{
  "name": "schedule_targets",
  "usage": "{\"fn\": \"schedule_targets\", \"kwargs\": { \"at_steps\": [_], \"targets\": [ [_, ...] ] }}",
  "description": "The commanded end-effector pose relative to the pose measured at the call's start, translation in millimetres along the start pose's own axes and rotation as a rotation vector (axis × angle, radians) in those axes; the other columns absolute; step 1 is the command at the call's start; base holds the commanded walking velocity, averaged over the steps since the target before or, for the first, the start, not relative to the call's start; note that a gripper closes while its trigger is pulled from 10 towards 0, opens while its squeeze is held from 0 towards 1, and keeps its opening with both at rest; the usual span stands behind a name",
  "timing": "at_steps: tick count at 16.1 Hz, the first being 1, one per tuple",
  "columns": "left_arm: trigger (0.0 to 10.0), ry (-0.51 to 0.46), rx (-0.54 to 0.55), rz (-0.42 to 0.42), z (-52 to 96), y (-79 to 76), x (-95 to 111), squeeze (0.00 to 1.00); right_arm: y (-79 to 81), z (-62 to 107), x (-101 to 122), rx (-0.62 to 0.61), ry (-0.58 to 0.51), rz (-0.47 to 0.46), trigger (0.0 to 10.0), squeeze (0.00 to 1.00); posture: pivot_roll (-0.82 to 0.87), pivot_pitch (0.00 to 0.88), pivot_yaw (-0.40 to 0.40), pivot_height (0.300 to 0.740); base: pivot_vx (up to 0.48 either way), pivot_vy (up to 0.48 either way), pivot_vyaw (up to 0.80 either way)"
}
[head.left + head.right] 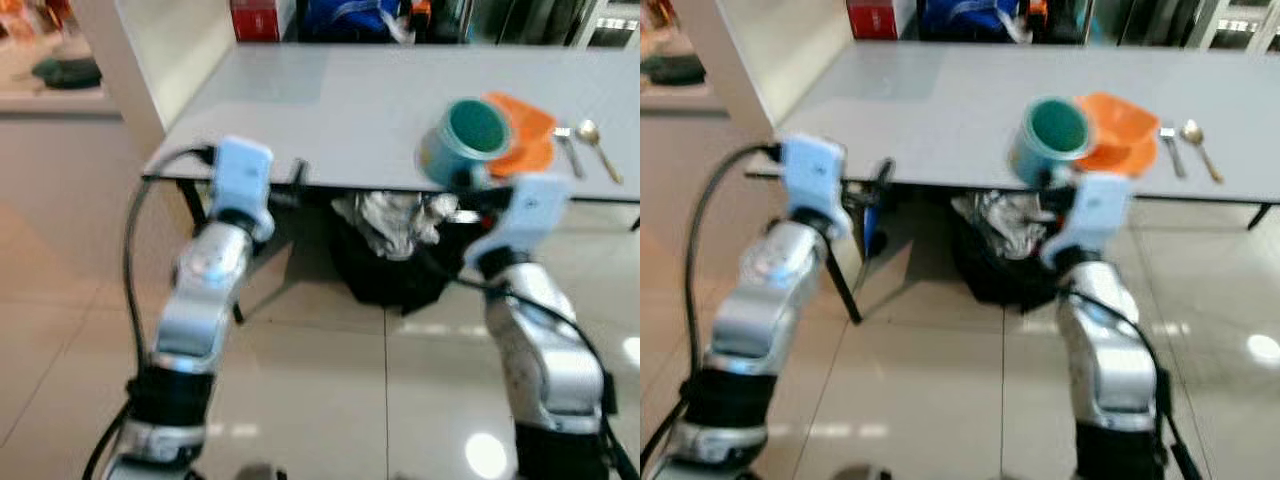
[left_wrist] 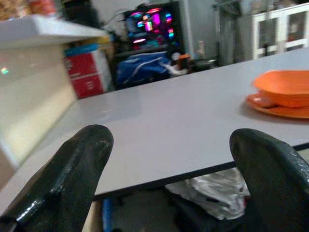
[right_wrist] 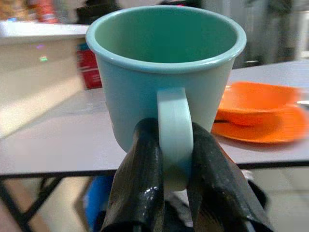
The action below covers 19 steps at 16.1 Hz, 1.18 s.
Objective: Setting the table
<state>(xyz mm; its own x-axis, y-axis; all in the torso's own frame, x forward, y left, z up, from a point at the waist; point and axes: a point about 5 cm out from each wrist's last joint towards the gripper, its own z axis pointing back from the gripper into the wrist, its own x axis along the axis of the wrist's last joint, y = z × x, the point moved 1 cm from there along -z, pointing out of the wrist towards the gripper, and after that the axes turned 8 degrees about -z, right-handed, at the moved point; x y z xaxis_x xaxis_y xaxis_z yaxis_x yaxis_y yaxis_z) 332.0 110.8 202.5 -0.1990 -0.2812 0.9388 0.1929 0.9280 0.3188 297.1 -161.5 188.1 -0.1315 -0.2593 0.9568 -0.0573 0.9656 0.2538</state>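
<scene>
Right wrist view, right claw [image 3: 171,159] pinching cup [image 3: 166,72] handle

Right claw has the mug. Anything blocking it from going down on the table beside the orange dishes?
Nothing visible. The right claw pinches the teal mug by its handle at the near table edge. The grey table is bare to the left of the orange bowl and plate; fork and spoon lie to the right of them.

Teal mug [image 3: 164,72], orange bowl [image 1: 1124,125], orange plate [image 2: 280,110], grey table [image 1: 330,110], black tool fingers [image 3: 140,188]
</scene>
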Motion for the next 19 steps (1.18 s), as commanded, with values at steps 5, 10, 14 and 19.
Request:
{"fn": "schedule_targets", "kwargs": {
  "at_steps": [5, 10, 14, 19],
  "targets": [
    [10.0, -0.032, 0.027, -0.006, 2.5, 4.0, 10.5, 0.0, -4.1, -4.8, 21.8, 0.005, -0.049, 0.009, 10.0, 0.0, -0.01, 0.048, -0.004, 0.74, 0.478, 0.0, 0.0],
    [10.0, -0.034, 0.031, -0.007, 1.2, 5.9, 12.4, 0.0, -15.6, -6.1, 28.6, -0.027, -0.056, 0.026, 10.0, 0.0, -0.01, 0.061, -0.01, 0.74, 0.476, 0.0, -0.32],
    [10.0, -0.034, 0.029, -0.009, 0.5, 5.5, 13.0, 0.0, -16.9, -6.9, 30.3, -0.026, -0.055, 0.03, 10.0, 0.0, -0.01, 0.059, -0.013, 0.74, 0.472, 0.0, -0.2],
    [10.0, -0.031, 0.025, -0.01, 1.4, 4.9, 12.1, 0.0, -16.0, -7.3, 30.8, -0.015, -0.051, 0.045, 10.0, 0.0, -0.01, 0.062, -0.012, 0.74, 0.469, 0.0, -0.32]
  ]
}}
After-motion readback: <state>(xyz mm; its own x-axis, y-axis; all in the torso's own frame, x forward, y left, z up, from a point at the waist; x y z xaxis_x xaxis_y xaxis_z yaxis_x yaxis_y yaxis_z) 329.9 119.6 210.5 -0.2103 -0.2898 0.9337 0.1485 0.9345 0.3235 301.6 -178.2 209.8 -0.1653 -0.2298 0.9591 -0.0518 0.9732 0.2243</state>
